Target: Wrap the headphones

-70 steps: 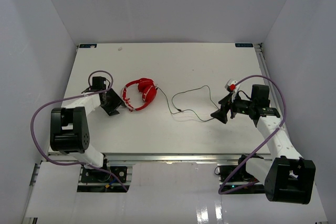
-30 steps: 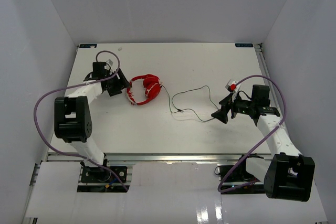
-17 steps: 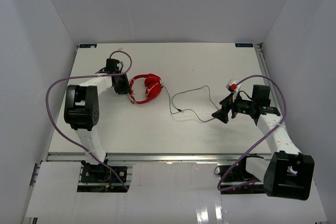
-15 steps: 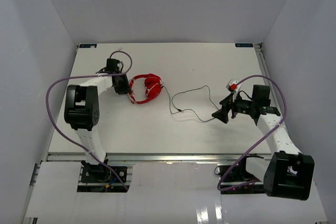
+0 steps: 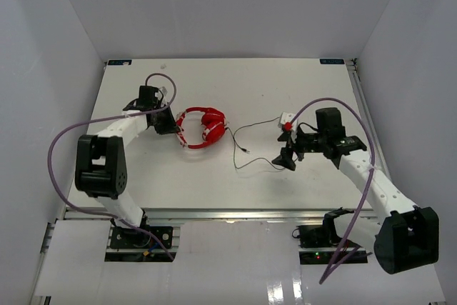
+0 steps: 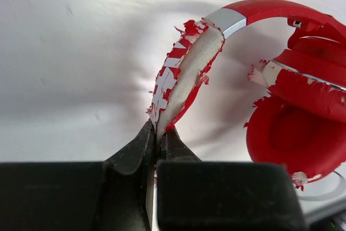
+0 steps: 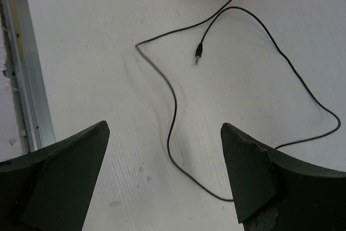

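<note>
The red headphones (image 5: pixel 203 128) lie left of the table's middle, with a peeling red and white headband (image 6: pixel 186 74) and earcups (image 6: pixel 303 128) to its right. My left gripper (image 5: pixel 173 126) is shut on the headband's worn middle. The thin black cord (image 5: pixel 253 149) runs right from the headphones in loose curves, and its plug (image 7: pixel 199 52) lies free on the table. My right gripper (image 5: pixel 284 158) hangs open well above the cord (image 7: pixel 173 112), one finger on each side of it (image 7: pixel 164 127), touching nothing.
The white table (image 5: pixel 235 83) is boxed in by grey walls on three sides. An aluminium rail (image 7: pixel 21 63) runs along the table's near edge. Purple arm cables (image 5: pixel 64 141) loop beside each arm.
My left gripper has shut on the headband and the headphones have shifted slightly right. The right arm has moved left, over the cord, still open.
</note>
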Controlling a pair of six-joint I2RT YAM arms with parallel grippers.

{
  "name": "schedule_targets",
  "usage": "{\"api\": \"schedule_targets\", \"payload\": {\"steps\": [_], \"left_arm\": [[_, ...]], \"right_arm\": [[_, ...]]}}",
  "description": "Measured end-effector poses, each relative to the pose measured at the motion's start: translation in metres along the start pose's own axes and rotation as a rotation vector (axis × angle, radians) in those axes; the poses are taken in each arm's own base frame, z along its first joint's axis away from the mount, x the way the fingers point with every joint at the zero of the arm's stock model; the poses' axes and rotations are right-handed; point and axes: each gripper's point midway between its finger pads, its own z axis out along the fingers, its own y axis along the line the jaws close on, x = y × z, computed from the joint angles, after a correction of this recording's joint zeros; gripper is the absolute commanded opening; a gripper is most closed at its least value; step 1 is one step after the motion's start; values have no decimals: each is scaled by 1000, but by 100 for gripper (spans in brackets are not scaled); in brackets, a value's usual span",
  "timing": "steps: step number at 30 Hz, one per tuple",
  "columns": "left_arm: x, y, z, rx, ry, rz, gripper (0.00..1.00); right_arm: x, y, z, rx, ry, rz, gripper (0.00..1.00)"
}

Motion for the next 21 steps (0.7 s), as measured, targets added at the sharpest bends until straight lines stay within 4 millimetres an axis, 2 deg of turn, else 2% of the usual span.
{"api": "schedule_targets", "payload": {"steps": [3,5,10,12,18,21], "left_arm": [[-3,-22,-39,75,-62,6,0],[-12,-40,-65,134,-124,16,0],[-24,-66,-114,222,-238,28,0],[-24,-70,-122,235,-249,24,0],[-17,-75,-129,264,-226,-19,0],[-13,-78,-132,279,-214,-40,0]], "right_arm": [[-23,8,26,3,9,-34,90],[-39,3,35,19,-7,-6,90],[-89,-39,58,57,-80,103,90],[-99,-44,61,47,-104,117,90],[-111,-32,66,-62,-152,87,90],[-118,-32,74,-113,-171,80,90]]}}
